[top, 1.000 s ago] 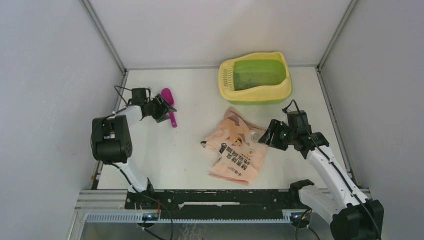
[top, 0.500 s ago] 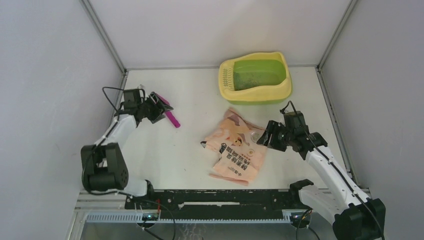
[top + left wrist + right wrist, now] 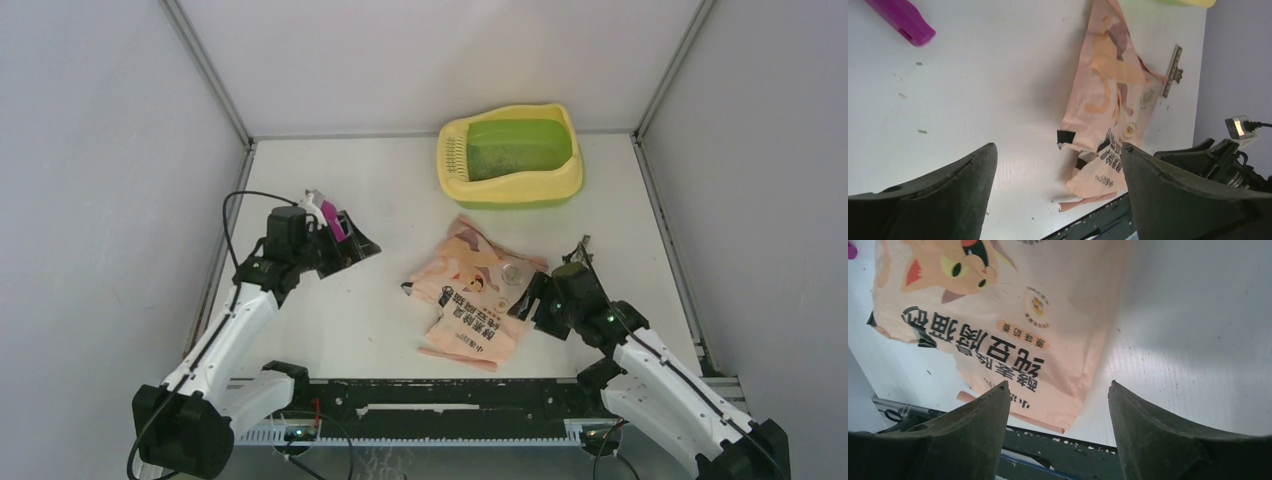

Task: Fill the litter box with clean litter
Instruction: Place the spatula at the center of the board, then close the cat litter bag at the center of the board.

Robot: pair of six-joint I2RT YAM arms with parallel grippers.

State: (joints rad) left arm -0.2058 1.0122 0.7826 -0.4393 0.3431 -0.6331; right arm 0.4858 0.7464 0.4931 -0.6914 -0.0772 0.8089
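across the tabletop (image 3: pixel 390 180), nothing held

at the left, the left pincer (image 3: pixel 352 248) hangs with its jaws wide apart and empty. the magenta scoop (image 3: pixel 331 222) lies just beside it, outside the jaws. a few dark specks of litter (image 3: pixel 922 131) dot the surface nearby. in the middle lies a flat peach bag (image 3: pixel 470 290). the right pincer (image 3: pixel 528 298), jaws spread and gripping nothing, sits over the bag's right edge. at the far side stands the litter box (image 3: pixel 520 190), more litter speckling its green basin.

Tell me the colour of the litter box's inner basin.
The litter box basin is lime green, rimmed pale yellow; clearest in the top external view.
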